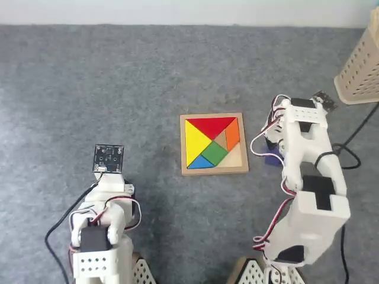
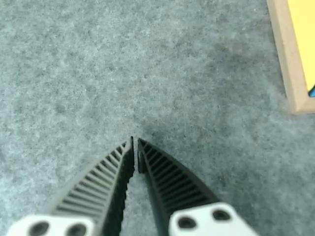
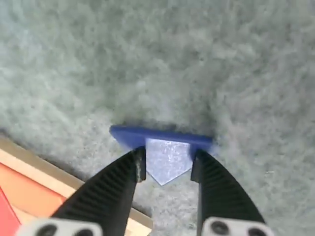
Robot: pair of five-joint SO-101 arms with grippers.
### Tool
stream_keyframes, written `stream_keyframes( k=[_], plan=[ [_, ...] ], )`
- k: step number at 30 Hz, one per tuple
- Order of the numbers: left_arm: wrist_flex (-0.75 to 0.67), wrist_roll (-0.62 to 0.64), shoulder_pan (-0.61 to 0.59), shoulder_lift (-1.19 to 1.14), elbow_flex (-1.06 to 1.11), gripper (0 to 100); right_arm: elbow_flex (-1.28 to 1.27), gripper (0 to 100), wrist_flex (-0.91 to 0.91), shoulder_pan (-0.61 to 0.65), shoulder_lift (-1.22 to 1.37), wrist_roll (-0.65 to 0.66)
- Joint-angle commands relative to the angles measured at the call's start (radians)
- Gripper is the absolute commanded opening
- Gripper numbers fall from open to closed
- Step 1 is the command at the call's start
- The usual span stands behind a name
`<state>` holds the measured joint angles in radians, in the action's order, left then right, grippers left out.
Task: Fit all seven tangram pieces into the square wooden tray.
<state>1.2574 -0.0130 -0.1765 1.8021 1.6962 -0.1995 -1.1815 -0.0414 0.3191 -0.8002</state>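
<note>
Violet wooden triangle piece (image 3: 165, 146) on grey bench (image 1: 118, 77), pinched by its slanted sides in right pincer (image 3: 168, 158) | square wooden tray (image 3: 34, 160) just beside pincer, one corner gap unfilled | risk: sloped sides squirt piece out | left pincer (image 2: 134, 146) closed, empty

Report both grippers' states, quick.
Left gripper: closed, holding nothing.
Right gripper: closed on the blue triangular tangram piece.
</note>
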Motion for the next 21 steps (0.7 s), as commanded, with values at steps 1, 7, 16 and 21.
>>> stream_keyframes(
  k=[1, 7, 16, 21],
  plan=[
    [0.005, 0.009, -0.003, 0.017, -0.012, 1, 0.04, 16.0, -0.053, -0.036, 0.027, -0.006],
    [0.005, 0.009, -0.003, 0.017, -0.012, 1, 0.109, 15.4, -0.125, -0.122, -0.033, -0.002],
    [0.005, 0.009, -0.003, 0.017, -0.012, 1, 0.107, 15.9, -0.128, -0.073, -0.099, 0.0],
    [0.005, 0.009, -0.003, 0.017, -0.012, 1, 0.11, 16.0, -0.12, -0.022, 0.007, 0.002]
  ],
)
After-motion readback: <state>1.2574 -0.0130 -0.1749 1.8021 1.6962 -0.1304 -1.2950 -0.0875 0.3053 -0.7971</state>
